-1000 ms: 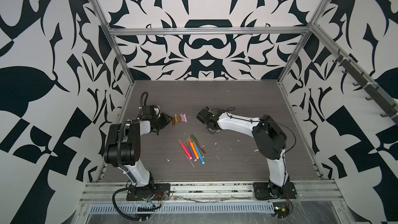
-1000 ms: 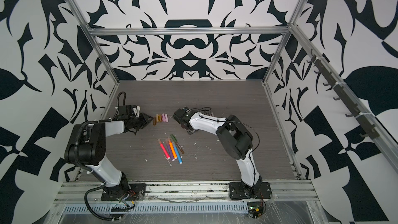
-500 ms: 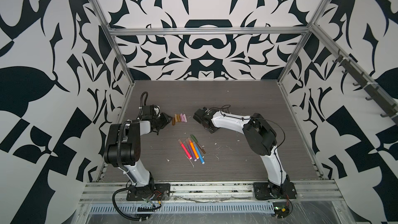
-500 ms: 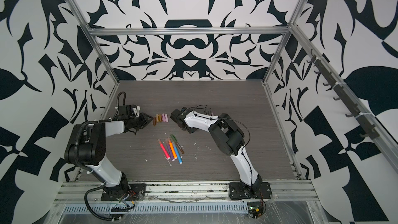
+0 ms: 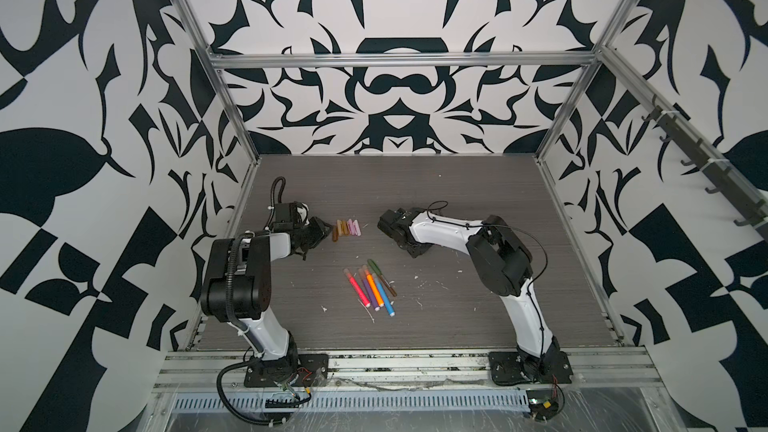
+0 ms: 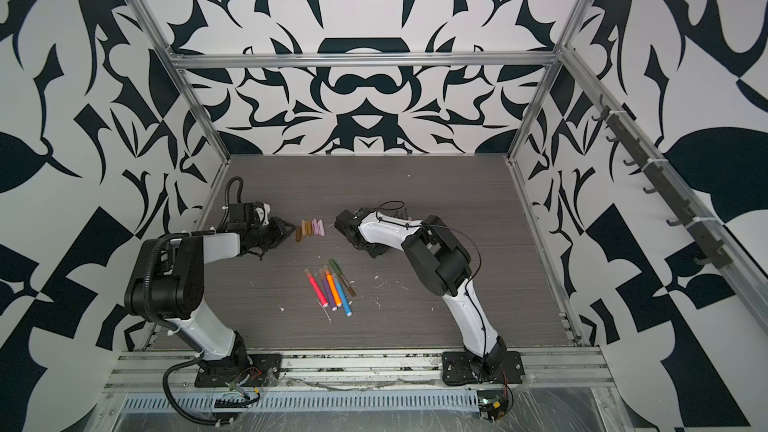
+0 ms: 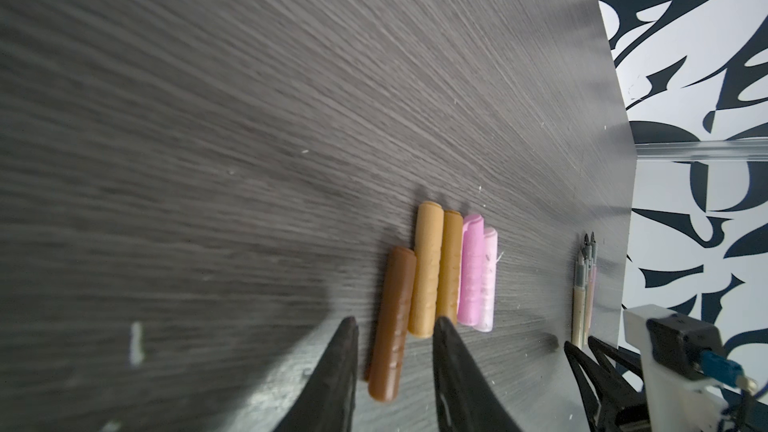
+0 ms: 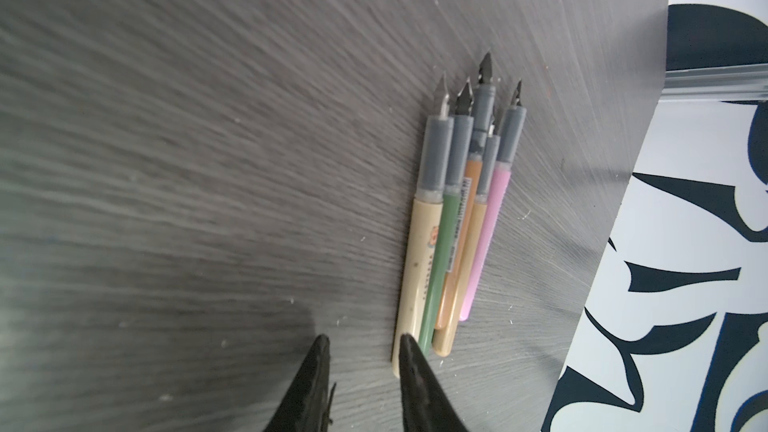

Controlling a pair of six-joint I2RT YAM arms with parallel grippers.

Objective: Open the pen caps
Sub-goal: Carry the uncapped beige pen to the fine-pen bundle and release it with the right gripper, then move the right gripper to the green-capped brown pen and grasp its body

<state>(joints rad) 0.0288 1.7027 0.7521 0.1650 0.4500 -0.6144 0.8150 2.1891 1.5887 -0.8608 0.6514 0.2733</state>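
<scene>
- Swung leftward since a second ago, the right arm (image 5: 498, 257) now has its elbow nearer the middle.
- The right gripper (image 8: 361, 340) has its jaws apart and holds nothing. One fingertip overlaps the butt end of the cream pen (image 8: 415, 263).
- The uncapped thin pens (image 8: 457, 218) lie bundled right of centre, nibs bare.
- The left gripper (image 7: 392, 322) has its jaws apart and straddles the brown cap (image 7: 395, 284) with a gap on each side.
- The pen caps (image 5: 347, 229) sit in a row left of centre, between the two grippers.
- The bright markers (image 5: 372, 290) lie nearer, still capped.

right gripper (image 8: 363, 338) jaws wider apart than before
</scene>
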